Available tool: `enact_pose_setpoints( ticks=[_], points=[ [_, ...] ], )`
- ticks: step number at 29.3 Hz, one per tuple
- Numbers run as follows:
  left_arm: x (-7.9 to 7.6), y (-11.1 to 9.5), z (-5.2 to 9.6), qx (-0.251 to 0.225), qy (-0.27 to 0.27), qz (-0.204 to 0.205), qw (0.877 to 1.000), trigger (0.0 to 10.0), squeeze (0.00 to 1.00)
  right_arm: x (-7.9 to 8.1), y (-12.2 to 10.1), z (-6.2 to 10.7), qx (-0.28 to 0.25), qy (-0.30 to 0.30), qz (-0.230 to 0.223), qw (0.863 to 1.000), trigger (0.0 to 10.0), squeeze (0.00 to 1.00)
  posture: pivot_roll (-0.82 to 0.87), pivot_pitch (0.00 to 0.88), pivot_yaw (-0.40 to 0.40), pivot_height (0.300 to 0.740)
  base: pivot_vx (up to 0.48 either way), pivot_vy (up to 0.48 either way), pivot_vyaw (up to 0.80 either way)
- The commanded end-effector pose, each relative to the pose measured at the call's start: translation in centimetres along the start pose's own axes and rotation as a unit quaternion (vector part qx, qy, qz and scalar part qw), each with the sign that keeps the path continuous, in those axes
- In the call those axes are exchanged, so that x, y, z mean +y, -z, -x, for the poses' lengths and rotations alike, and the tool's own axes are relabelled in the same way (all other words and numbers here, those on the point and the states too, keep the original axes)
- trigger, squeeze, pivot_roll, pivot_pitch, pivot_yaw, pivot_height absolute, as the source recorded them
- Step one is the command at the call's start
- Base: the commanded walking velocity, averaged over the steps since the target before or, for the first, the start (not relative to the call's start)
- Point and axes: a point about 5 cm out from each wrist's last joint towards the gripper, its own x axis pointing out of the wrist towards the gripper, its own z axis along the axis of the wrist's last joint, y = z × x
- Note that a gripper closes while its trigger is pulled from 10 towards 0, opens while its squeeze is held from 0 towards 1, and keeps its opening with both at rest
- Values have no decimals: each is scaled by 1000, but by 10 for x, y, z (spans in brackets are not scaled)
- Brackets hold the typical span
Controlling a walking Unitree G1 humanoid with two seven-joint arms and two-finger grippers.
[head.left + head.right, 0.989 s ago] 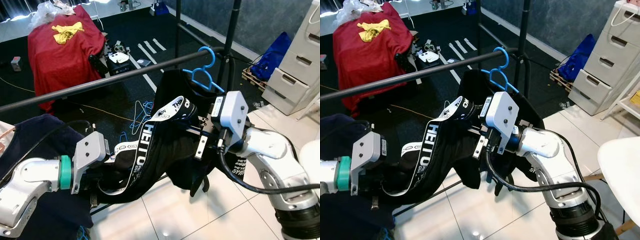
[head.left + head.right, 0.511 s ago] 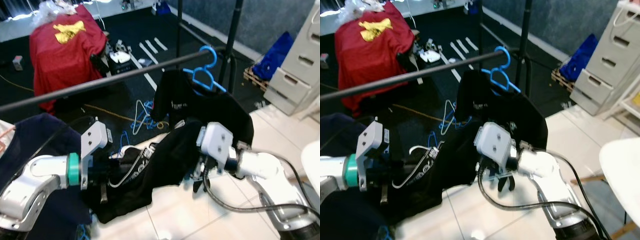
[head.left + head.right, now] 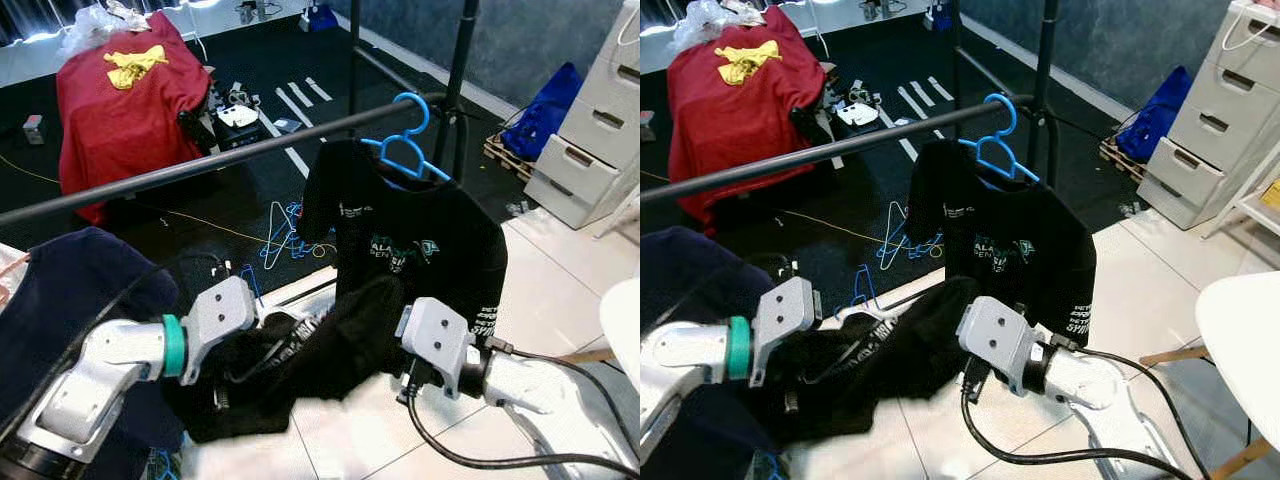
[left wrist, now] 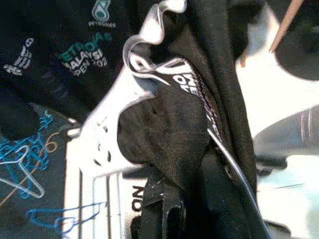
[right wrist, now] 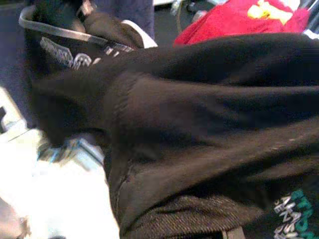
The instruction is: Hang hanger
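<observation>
Claws low under rail point(image 3: 200, 168) — left claw point(image 3: 262, 345), right claw point(image 3: 388, 350) (left closed, right grip unclear), bunched black garment point(image 3: 320, 350) between.

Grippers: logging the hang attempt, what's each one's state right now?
Left gripper: closed on the black garment.
Right gripper: hidden, cannot tell.

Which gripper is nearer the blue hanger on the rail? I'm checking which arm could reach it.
Right. The right gripper sits low, below the hanging shirt that the blue hanger carries. The left gripper is also low but farther to the robot's left, in the bundled garment.
</observation>
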Motion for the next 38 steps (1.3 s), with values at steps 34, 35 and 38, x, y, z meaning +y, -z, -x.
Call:
enact_pose_setpoints(
  ticks=[34,35,38],
  points=[
    [29,14,9,-3,-90,41,995,10000,0,-37,69,64,214,223,103,945,0,0,-217,162,161,740,0,0,0],
    [26,13,5,-8,-86,44,995,10000,0,-42,62,56,183,242,103,947,0,0,-214,160,161,740,0,0,0],
    [21,12,0,-15,-83,48,995,10000,0,-44,49,43,128,258,75,955,10000,0,-214,158,160,740,0,0,0]
  ],
)
